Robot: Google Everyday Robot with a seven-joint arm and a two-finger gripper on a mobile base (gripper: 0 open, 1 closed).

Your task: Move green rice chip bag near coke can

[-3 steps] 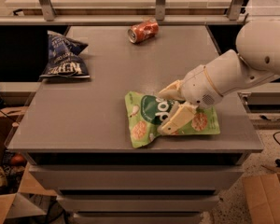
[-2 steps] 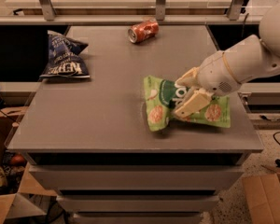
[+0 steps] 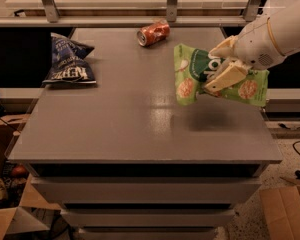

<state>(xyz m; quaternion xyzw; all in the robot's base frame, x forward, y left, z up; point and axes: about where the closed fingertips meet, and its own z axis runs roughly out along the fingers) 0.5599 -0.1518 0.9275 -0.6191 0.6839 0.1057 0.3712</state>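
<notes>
The green rice chip bag [image 3: 190, 81] hangs in the air above the right side of the grey table [image 3: 120, 119], casting a shadow below it. My gripper [image 3: 224, 64] comes in from the right and is shut on the green rice chip bag's middle. The coke can [image 3: 153, 34] lies on its side at the far middle of the table, well beyond and left of the bag.
A dark blue chip bag [image 3: 69, 64] lies at the table's far left. Metal frame posts [image 3: 172, 1] stand behind the table. Cardboard boxes [image 3: 287, 211] sit on the floor at both lower corners.
The gripper has lifted the green bag off the table and carried it up and toward the far right, closer to the can.
</notes>
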